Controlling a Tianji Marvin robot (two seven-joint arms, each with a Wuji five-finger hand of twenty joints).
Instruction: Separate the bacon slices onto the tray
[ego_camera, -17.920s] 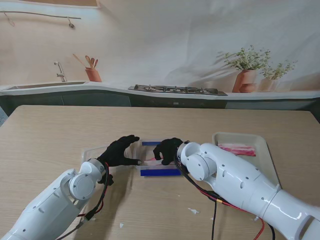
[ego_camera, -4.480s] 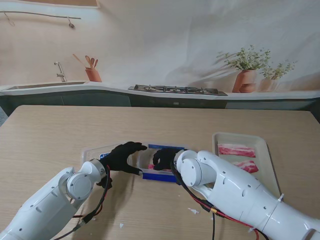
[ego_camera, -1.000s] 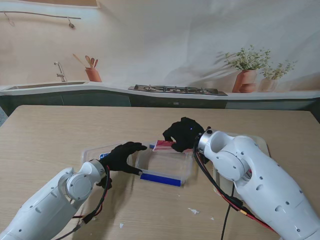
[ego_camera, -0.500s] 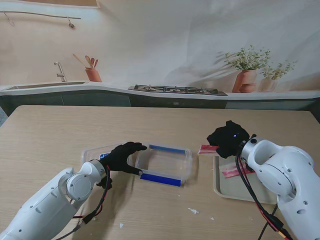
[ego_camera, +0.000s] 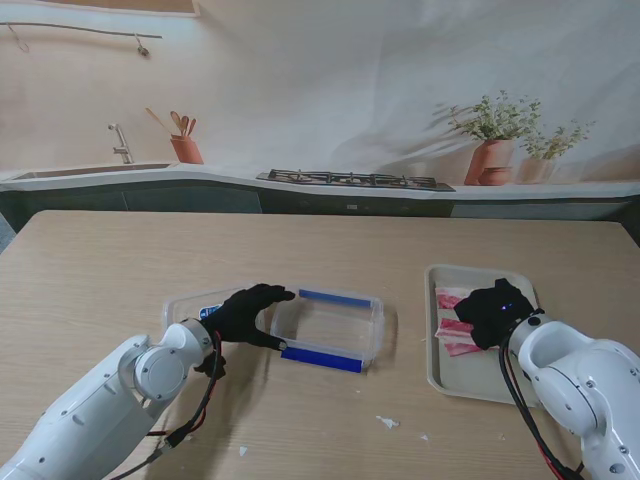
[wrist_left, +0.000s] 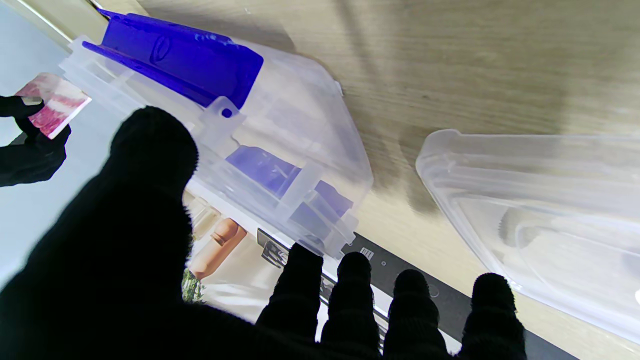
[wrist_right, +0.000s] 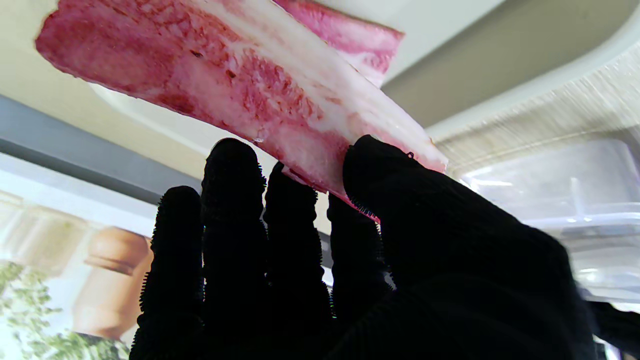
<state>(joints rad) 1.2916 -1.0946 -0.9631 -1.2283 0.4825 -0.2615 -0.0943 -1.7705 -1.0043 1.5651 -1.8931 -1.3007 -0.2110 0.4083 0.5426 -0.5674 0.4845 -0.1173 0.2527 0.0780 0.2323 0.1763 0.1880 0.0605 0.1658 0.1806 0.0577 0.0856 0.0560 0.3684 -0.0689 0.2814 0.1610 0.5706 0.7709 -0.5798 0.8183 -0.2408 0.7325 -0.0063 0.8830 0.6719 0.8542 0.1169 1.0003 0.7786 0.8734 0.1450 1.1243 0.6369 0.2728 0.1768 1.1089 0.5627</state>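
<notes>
While the right hand (ego_camera: 497, 312) hangs over the tray (ego_camera: 466, 379) near the right edge of the table (ego_camera: 100, 260), its black-gloved fingers (wrist_right: 235, 170) and thumb pinch one bacon slice (wrist_right: 220, 85) by its end. From the right wrist, the pink and white strip sticks out past the fingertips, and another bacon slice (wrist_right: 350, 40) lies on the tray's pale floor beyond it. From the stand, pink bacon shows on the tray just left of that hand, partly hidden by the glove, so I cannot tell how many slices lie there.

Nearer the middle of the table, the left hand (ego_camera: 245, 312) rests at the left side of the clear container (ego_camera: 330, 328). Its thumb (wrist_left: 150, 150) and four fingers are spread apart and close on nothing; the left wrist view shows the thumb at one side of the container's corner and the fingertips at the other, though whether they touch the plastic I cannot tell. The container has blue clasps (ego_camera: 320, 359) on its near and far long sides and looks bare inside. A clear lid (wrist_left: 540, 200) lies flat on the table just left of the container, partly under the left hand.

Small pale scraps (ego_camera: 385, 422) sit on the wood toward the near edge.
</notes>
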